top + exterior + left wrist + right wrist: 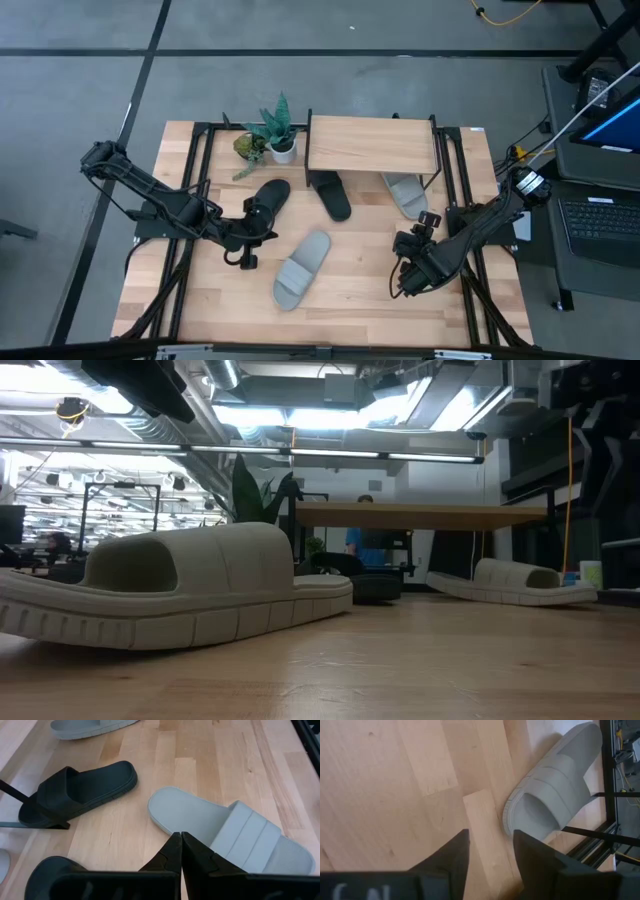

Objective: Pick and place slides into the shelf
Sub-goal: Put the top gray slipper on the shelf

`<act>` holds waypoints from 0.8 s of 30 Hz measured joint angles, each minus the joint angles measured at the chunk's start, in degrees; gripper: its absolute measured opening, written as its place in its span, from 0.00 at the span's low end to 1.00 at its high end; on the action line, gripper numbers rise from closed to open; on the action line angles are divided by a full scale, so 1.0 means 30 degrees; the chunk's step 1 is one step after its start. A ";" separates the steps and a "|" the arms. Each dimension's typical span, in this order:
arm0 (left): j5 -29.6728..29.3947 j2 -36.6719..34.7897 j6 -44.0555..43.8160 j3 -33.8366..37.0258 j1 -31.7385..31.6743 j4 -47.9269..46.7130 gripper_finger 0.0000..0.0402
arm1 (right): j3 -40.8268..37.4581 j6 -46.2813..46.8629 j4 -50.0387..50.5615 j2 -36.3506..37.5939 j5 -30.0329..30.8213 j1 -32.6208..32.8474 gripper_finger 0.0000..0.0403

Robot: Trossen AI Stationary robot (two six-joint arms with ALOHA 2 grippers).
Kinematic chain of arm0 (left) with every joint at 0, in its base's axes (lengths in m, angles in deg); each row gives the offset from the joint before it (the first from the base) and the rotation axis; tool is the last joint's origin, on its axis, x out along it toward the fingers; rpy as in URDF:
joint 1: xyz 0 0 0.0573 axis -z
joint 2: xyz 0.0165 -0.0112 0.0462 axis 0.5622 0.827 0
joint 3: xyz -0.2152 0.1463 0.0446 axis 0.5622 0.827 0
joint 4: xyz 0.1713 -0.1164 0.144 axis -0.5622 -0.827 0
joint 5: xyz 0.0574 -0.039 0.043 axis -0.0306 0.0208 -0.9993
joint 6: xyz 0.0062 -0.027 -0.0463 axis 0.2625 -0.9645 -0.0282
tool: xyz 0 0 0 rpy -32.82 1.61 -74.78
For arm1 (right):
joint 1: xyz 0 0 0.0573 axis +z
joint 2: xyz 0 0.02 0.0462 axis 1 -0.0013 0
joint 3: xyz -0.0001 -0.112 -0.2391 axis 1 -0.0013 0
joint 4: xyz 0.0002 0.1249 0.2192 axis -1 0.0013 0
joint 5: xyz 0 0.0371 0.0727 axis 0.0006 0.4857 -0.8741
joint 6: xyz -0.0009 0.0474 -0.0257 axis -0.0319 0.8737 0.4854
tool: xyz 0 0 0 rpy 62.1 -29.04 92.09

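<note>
While the left tool (243,258) sits clenched and empty above the worktop (350,290), the right tool (405,268) stands released, holding nothing. One grey slide (301,270) lies mid-worktop, its long axis diagonal. Another grey slide (405,194) and a black slide (333,196) poke out from under the shelf (371,146). A second black slide (268,200) lies diagonally near the left tool.
</note>
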 joint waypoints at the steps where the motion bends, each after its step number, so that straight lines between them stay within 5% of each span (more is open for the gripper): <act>1: 0.0000 0.0000 0.0007 0.0000 0.0029 -0.0007 0.00 | 0.0000 -0.0188 0.0000 -0.0005 0.0004 -0.0004 0.40; 15: 0.0007 -0.0007 0.0000 0.0000 0.0051 0.0001 0.00 | -0.6518 -0.0484 -0.4224 0.3895 0.0153 -0.0111 0.36; 24: 0.0014 -0.0010 -0.0008 0.0007 -0.0212 0.0037 0.00 | -0.9437 -0.3907 -0.6666 0.7042 0.0143 -0.1398 0.32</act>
